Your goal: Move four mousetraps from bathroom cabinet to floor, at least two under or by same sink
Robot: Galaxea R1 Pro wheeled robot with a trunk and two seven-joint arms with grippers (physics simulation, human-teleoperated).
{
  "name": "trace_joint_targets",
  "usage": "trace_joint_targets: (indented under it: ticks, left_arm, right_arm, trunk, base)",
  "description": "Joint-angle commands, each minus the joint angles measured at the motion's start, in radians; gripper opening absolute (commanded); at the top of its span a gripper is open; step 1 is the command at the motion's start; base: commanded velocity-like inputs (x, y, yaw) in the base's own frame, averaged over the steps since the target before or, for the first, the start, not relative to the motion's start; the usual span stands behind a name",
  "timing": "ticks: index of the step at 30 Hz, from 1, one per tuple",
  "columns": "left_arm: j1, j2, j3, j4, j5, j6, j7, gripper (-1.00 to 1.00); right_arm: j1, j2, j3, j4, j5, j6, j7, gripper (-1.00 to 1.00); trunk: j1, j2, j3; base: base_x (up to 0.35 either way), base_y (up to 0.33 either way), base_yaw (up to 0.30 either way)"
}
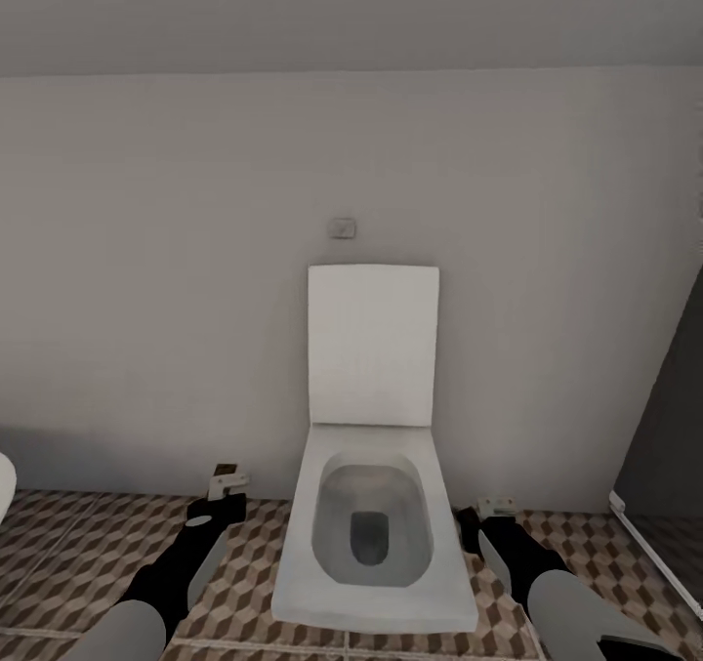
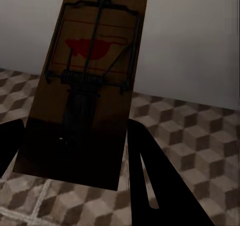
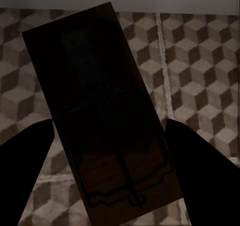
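an open white toilet (image 1: 371,515) is seen dead ahead between both grippers, each clamped on a dark-brown mousetrap, left (image 2: 82,85) and right (image 3: 102,110), held between the fingers.

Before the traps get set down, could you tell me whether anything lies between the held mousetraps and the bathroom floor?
Nothing visible does. The left mousetrap and the right mousetrap each hang over bare patterned tiles. The toilet stands between the arms, and only the edge of a white sink is visible at the far left.
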Motion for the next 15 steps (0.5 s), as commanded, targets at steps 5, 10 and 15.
trace_joint_targets:
  ticks: [5,10,15]
  left_arm:
    - [0.0,0.001,-0.007,0.0,0.008,0.007,0.008,-1.0]
    - [0.0,0.001,-0.007,0.003,0.007,0.009,0.008,-1.0]
    - [0.0,0.001,-0.007,0.005,0.005,0.01,0.008,-1.0]
  right_arm:
    - [0.0,0.001,-0.007,-0.002,0.01,0.007,-0.004,-1.0]
    - [0.0,0.0,-0.008,-0.003,0.009,0.007,-0.006,-1.0]
    - [0.0,-0.002,-0.008,-0.003,0.008,0.003,-0.011,-1.0]
  trunk:
    - [0.0,0.0,-0.001]
    - [0.0,0.0,-0.001]
    - [0.0,0.0,-0.001]
  base:
    - [0.001,0.0,-0.227]
    - [0.0,0.0,-0.182]
    - [0.0,0.0,-0.041]
